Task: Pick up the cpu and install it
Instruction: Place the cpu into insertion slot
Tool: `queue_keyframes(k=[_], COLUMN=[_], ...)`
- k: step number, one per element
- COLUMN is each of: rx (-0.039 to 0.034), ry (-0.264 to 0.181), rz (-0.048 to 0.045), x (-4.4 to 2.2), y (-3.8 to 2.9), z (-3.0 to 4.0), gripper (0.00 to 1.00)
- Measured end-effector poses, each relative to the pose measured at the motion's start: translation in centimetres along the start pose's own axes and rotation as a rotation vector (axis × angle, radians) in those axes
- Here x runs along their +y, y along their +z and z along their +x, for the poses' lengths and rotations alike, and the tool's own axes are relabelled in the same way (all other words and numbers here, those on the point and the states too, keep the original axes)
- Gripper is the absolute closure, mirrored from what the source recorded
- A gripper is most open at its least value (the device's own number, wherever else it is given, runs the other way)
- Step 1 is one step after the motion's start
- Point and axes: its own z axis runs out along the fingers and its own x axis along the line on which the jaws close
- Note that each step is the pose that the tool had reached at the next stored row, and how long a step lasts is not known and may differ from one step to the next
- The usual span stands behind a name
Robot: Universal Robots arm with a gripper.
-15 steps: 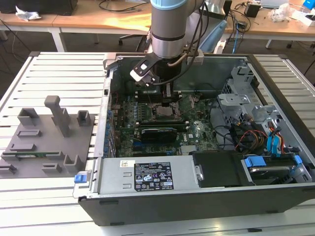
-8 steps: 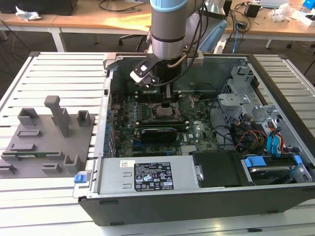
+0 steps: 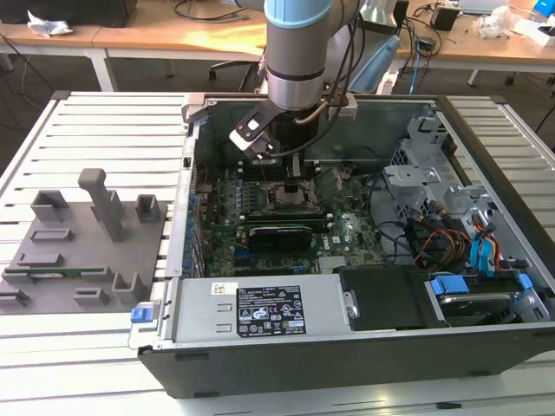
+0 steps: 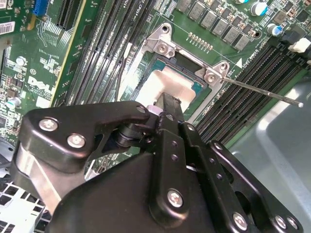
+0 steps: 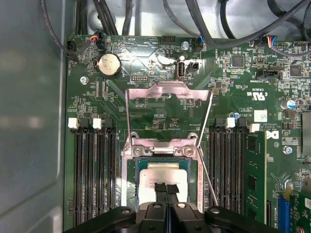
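I hold the gripper (image 5: 167, 189), fingers pressed together, with its tips down on the cpu (image 5: 158, 172), which lies in the open motherboard socket (image 5: 132, 167). I judge this the seating step; whatever follows demands a light, square touch.

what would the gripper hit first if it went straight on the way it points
The cpu in the socket, on its metal top. The gripper looks at or nearly on it; depth is unclear.
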Motion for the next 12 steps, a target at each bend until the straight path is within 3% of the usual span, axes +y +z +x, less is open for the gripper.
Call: queue_keyframes(k=[8,12], rx=[-0.0001,-0.0003], ry=[0.0,0.0], rz=[0.0001,0.0002], x=[-0.01,-0.03], y=[0.13,0.56], z=[0.0,0.02], gripper=[0.89,0.89])
